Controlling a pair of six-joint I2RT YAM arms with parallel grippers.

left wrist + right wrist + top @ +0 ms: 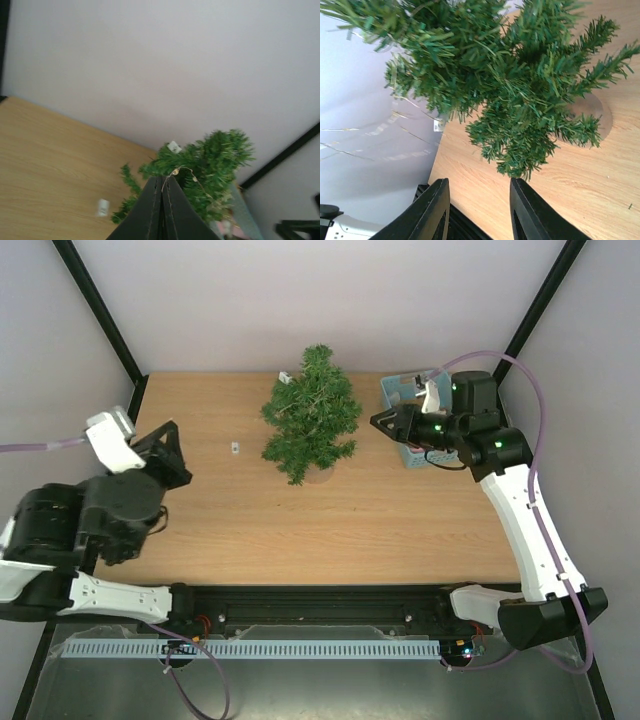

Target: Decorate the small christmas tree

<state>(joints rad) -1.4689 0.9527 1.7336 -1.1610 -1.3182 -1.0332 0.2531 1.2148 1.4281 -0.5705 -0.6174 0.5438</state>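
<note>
A small white piece (234, 447) lies alone on the light wooden desk (300, 530), between my left arm and the small bushy dark-green christmas tree (312, 415). A white tag (285, 377) sits near the treetop, and thin wire strands (407, 131), blurred, hang off its branches. The tree stands upright on its round tan base (592, 112) at the middle of the desk's far side.

My right gripper (380, 421) reaches in from the right at branch height, just beside the foliage; its jaws are apart with nothing between them. My left gripper (168, 437) is held over the desk's left edge, well apart from the tree and pointing toward it, jaws pressed together.

The light-blue basket (398, 390) sits at the far right, just behind my right wrist. The arm covers most of it, so I cannot make out its contents.
</note>
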